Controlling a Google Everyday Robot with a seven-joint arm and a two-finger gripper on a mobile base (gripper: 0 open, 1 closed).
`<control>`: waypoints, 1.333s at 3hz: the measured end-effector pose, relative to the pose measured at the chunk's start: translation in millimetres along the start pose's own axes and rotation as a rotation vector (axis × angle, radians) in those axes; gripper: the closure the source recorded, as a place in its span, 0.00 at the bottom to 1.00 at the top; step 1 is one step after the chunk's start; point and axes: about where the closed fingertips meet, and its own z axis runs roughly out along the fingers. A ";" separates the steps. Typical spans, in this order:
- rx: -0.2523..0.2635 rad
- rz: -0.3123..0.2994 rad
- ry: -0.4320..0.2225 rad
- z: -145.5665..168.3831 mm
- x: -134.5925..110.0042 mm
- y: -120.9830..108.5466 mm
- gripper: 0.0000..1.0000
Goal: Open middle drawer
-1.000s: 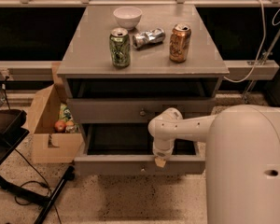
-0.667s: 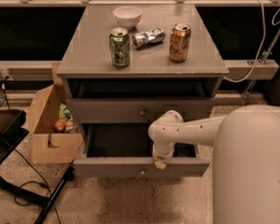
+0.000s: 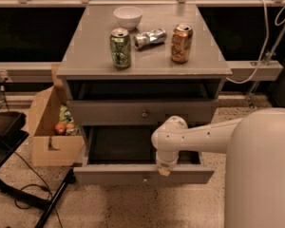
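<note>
I have the middle drawer pulled well out from the cabinet, at 6 o'clock from the counter. Its dark inside is showing below the upper drawer front, which is closed. The gripper sits on the top edge of the open drawer's front, just at 2 o'clock from its small knob. The arm reaches in from 3 o'clock. I cannot tell whether the gripper is clenched or released on that edge.

The pull looks nearly done to me. To finish it well, I would keep drawing straight toward 6 o'clock, level with the runners. Because the gripper is off-centre, a sideways drag could skew the drawer and jam it. I would stop before the drawer leaves its tracks, then lift clear without knocking the front.

Compared with a second ago, the drawer front lies lower in view, so it has come out a little further. The gripper has travelled with it, and the robot's body has shifted toward 3 o'clock.
</note>
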 end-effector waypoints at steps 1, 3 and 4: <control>0.003 -0.001 -0.001 -1.6 1.2 3.3 1.00; 0.029 -0.013 -0.009 -15.8 12.8 34.8 1.00; 0.039 -0.018 -0.012 -21.5 17.4 47.0 1.00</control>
